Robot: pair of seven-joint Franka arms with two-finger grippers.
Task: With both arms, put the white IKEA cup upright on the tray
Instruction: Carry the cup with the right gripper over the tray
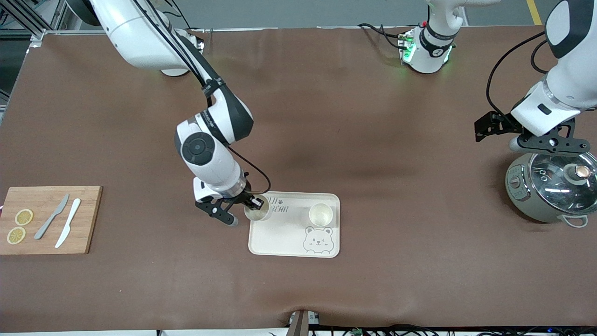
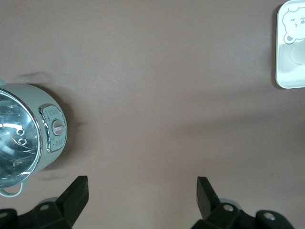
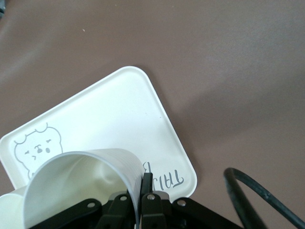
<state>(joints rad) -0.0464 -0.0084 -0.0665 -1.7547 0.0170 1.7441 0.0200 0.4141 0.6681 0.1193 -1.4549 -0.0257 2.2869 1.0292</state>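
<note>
Your right gripper [image 1: 255, 205] is pinched tight on the rim of a white cup [image 1: 257, 210], upright at the tray [image 1: 294, 242]'s corner by the lettering; a second cup [image 1: 321, 214] stands at the adjacent corner. Your left gripper [image 2: 142, 191] waits with fingers spread wide and empty over the cooker [image 1: 550, 186].

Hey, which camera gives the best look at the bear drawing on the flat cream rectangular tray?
The front view: the flat cream rectangular tray shows almost whole, the winking bear drawing unobstructed. The right wrist view shows the bear partly hidden by the white cup pinched in the right end effector. The left wrist view catches only the bear's head.
</note>
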